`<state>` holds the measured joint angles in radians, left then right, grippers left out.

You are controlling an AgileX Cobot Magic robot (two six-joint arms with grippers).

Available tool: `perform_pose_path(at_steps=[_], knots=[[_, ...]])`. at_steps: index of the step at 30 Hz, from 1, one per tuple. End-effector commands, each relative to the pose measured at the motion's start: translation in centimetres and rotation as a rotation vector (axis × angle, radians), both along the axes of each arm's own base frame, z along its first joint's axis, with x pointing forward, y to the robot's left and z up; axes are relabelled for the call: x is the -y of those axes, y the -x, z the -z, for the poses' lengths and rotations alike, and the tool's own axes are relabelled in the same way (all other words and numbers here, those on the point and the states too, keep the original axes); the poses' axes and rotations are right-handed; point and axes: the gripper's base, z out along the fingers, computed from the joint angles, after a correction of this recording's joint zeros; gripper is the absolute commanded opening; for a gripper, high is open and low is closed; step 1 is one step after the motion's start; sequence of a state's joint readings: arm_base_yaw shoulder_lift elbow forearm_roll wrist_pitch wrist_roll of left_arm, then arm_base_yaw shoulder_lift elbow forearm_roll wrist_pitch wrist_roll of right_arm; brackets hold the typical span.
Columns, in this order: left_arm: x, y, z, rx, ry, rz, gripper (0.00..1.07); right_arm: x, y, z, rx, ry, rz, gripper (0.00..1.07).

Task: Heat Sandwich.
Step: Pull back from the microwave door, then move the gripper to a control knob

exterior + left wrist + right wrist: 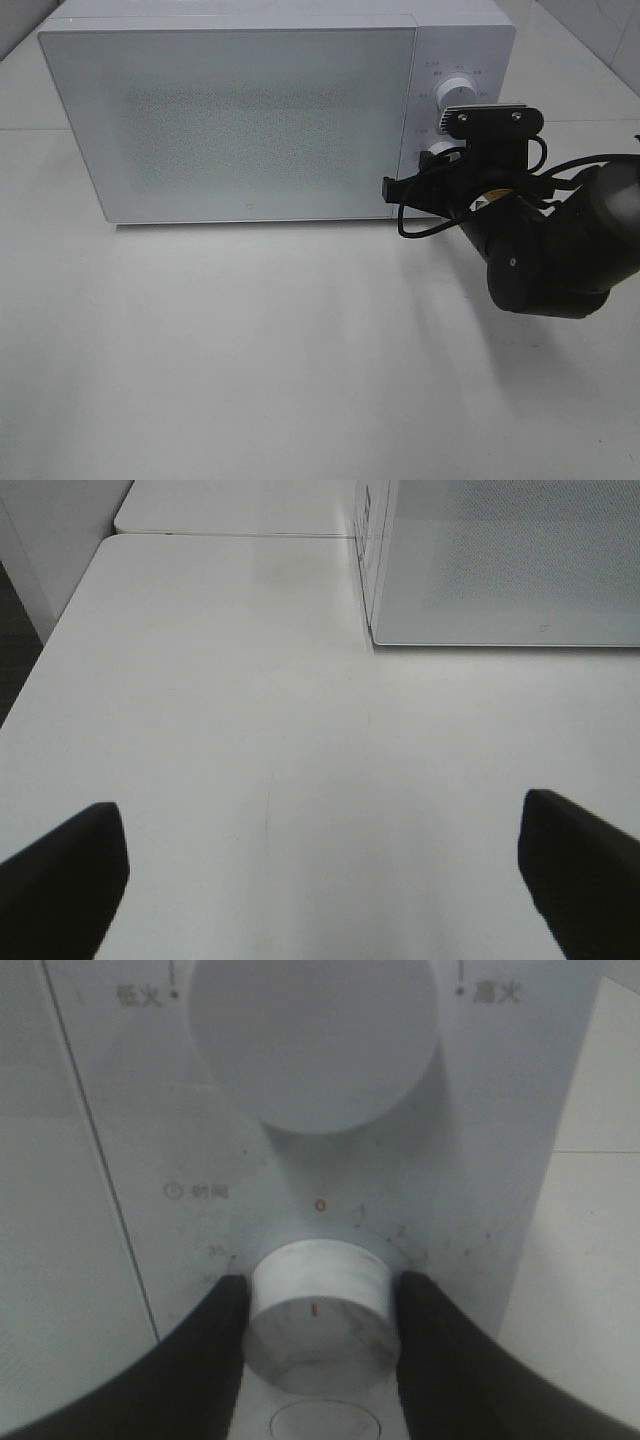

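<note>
The sandwich is out of view in every view. The white microwave (240,110) stands at the back of the table with its frosted door closed. My right gripper (320,1305) is at the control panel, and its black fingers (200,1360) press on both sides of the lower timer knob (320,1335). The knob's red mark lines up with the red 0 on the dial. Above it sits the larger power knob (315,1040). In the high view the right arm (560,250) reaches in from the right to that panel. My left gripper (320,880) hangs open over bare table, holding nothing.
The white table (300,360) stretches in front of the microwave. In the left wrist view, the microwave's front left corner (375,630) is ahead, and a seam with a second tabletop (230,520) lies beyond. A black cable (425,228) loops under the right wrist.
</note>
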<state>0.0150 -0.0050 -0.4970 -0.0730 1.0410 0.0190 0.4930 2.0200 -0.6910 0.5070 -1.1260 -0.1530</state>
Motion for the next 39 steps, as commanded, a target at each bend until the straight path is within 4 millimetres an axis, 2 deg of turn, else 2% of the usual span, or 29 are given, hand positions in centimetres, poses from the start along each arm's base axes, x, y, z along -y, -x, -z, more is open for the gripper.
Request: perform_pose_path(at_steps=[1, 7, 11, 22, 34, 35, 39], knots=[[0.1, 0.4, 0.0, 0.031, 0.009, 0.0, 1.0, 0.1, -0.3, -0.4, 0.028, -0.004, 0.009, 0.07], [0.1, 0.4, 0.0, 0.031, 0.009, 0.0, 1.0, 0.1, -0.4, -0.6, 0.053, -0.019, 0.015, 0.07], [0.1, 0.4, 0.0, 0.031, 0.009, 0.0, 1.0, 0.2, -0.4, -0.9, 0.077, -0.089, 0.034, 0.08], [0.1, 0.4, 0.0, 0.031, 0.009, 0.0, 1.0, -0.1, -0.5, -1.6, 0.131, -0.42, 0.061, 0.08], [0.1, 0.4, 0.0, 0.031, 0.009, 0.0, 1.0, -0.1, -0.5, -1.6, 0.109, -0.797, 0.122, 0.08], [0.1, 0.4, 0.0, 0.031, 0.009, 0.0, 1.0, 0.0, -0.5, -1.6, 0.105, -0.871, 0.143, 0.08], [0.1, 0.4, 0.0, 0.031, 0.009, 0.0, 1.0, 0.0, -0.5, -1.5, 0.093, -0.956, 0.169, 0.08]])
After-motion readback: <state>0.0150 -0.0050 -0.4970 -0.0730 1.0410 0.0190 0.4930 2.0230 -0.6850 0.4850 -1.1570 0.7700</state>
